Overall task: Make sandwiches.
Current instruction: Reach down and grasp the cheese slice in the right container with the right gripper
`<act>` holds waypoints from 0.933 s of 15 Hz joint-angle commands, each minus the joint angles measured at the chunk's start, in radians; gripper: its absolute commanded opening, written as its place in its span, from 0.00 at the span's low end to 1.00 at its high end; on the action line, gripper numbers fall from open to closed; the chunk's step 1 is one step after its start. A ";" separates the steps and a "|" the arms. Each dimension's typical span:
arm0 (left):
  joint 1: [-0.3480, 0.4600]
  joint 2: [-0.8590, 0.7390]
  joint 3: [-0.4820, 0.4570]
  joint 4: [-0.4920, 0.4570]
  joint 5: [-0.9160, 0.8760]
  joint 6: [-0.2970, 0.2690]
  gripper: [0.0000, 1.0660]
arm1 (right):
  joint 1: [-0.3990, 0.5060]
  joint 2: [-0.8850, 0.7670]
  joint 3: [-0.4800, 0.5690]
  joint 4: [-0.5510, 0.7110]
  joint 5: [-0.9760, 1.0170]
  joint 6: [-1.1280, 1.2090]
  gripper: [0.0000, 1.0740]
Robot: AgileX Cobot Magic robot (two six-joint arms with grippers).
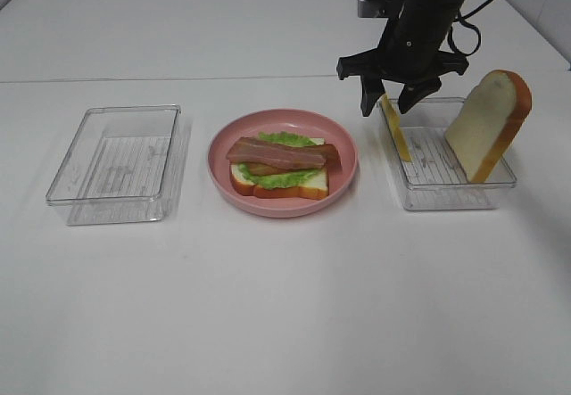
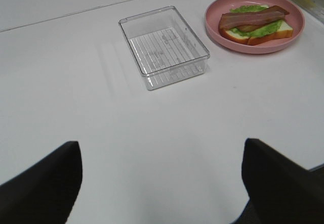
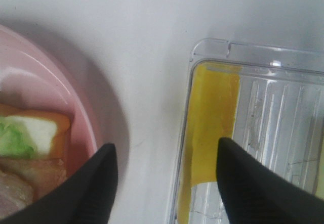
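I noted right gripper [image 1: 386, 108] fingers apart, either side of the yellow cheese slice [image 3: 210, 123] leaning in the clear tray [image 1: 455, 197]; left gripper [image 2: 162, 193] fingers spread wide above the table [image 2: 101, 113]

The right arm [image 1: 430, 10] comes in from above, and the right gripper [image 1: 386, 107] points straight down with its fingers apart. The left gripper [image 2: 162, 193] sits high, fingers spread wide, holding nothing.

yellow cheese square [image 3: 211, 123] against clear tray [image 3: 283, 128] edge wall, near tray corner. pink plate [image 3: 61, 82] beside tray, apart. jaws spread over surface [image 3: 147, 57].
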 commanded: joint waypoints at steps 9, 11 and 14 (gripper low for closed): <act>0.004 -0.021 0.002 -0.008 -0.010 -0.002 0.76 | -0.007 0.018 -0.007 -0.010 0.007 -0.011 0.41; 0.004 -0.021 0.002 -0.008 -0.010 -0.002 0.76 | -0.007 0.018 -0.007 -0.012 0.008 -0.010 0.27; 0.004 -0.021 0.002 -0.008 -0.010 -0.002 0.76 | -0.007 0.018 -0.007 -0.018 0.011 -0.010 0.06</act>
